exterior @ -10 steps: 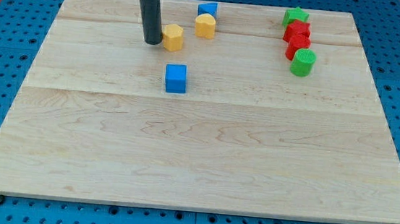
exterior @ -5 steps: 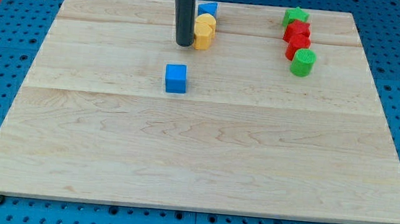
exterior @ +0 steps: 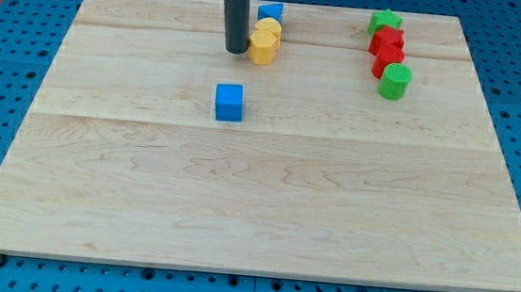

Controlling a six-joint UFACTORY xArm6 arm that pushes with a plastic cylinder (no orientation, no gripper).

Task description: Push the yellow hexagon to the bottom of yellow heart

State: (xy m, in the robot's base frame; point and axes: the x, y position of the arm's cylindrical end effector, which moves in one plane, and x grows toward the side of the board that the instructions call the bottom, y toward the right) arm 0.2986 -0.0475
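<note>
yellow hexagon [exterior: 262, 49] just right of my tip [exterior: 236, 49], touching yellow heart [exterior: 269, 29] above it. we judge push nearly done; next, small nudge or back off. my tip holds nothing, a bare rod beside the hexagon. count: two yellow, two blue (cube [exterior: 229, 102] below tip, one [exterior: 270, 12] beyond heart), right of tip two red [exterior: 387, 49], two green [exterior: 395, 81].

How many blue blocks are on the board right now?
2. A blue cube sits alone below my tip. A second blue block, shape unclear, sits at the view's top behind the yellow heart. The rod might hide another.
</note>
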